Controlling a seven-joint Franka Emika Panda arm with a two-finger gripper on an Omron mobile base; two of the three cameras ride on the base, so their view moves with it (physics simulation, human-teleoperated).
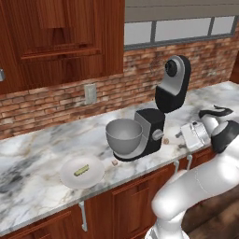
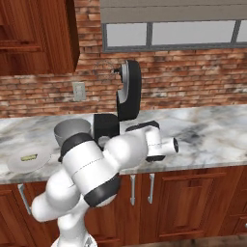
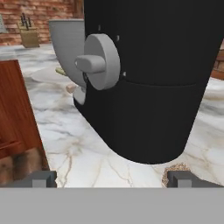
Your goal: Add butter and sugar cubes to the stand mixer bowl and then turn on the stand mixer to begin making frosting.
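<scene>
The black stand mixer (image 1: 150, 130) stands on the marble counter with its head (image 1: 173, 83) tilted up. The grey bowl (image 1: 123, 136) sits on its base and looks empty. The butter (image 1: 81, 170) lies on a white plate (image 1: 70, 181) left of the bowl. One sugar cube (image 1: 114, 163) lies by the bowl and another (image 1: 166, 140) by the mixer's base. My gripper (image 1: 183, 136) hangs low, right of the mixer. In the hand view the gripper (image 3: 113, 179) is open and empty, facing the grey side knob (image 3: 100, 61), with a sugar cube (image 3: 175, 168) by the right fingertip (image 3: 186, 178).
A brick wall with an outlet (image 1: 90, 93) backs the counter, with wooden cabinets (image 1: 56, 37) above. A knife block (image 3: 29, 37) stands far along the counter. The counter's front edge runs just below the plate and mixer. My own arm (image 2: 96, 164) blocks the mixer base in the right base view.
</scene>
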